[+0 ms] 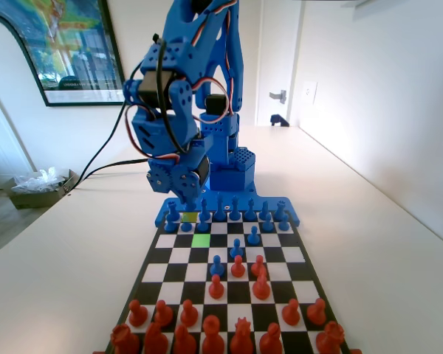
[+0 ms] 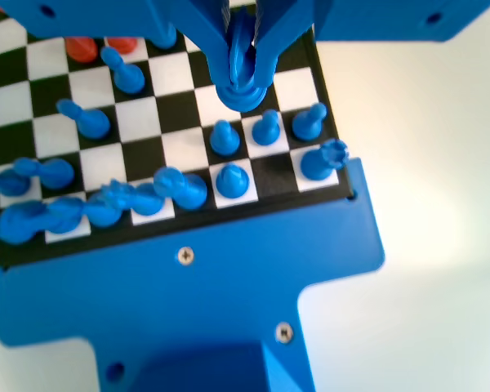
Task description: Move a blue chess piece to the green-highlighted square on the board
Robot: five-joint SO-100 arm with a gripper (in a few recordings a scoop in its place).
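1. Fixed view: the blue arm leans over the far left corner of the board [image 1: 299, 262], and its end effector [image 1: 190, 204] hangs low over the back row of blue pieces, just above a dull yellow-green square [image 1: 189, 217]. Something blue sits between the tips, though from here it is too small to tell what.
2. Same view: the green-highlighted square [image 1: 201, 240] lies bare, two rows nearer the camera and a touch to the right of the end effector, so on these pictures the carry looks short. The judgement: the lift is in hand and the placing is not yet done.
3. Around it: blue pawns line the row just behind, two more blue pieces stand to the right of the green square, and red pieces crowd the near end. Nothing stands on the target itself; the neighbours on the right are the likeliest thing to clip.
4. Wrist view: here is the close look. The end effector [image 2: 243, 77] has its jaws nearly closed, pinching the blue chess piece [image 2: 243, 82] by its round head, the flared base hanging free over a white square. Holding it high on the head keeps the jaws above the neighbours.
5. Same view: three blue pawns [image 2: 266, 127] stand just below the held piece, with taller blue pieces along the edge row and the pale bench [image 2: 425, 163] to the right.
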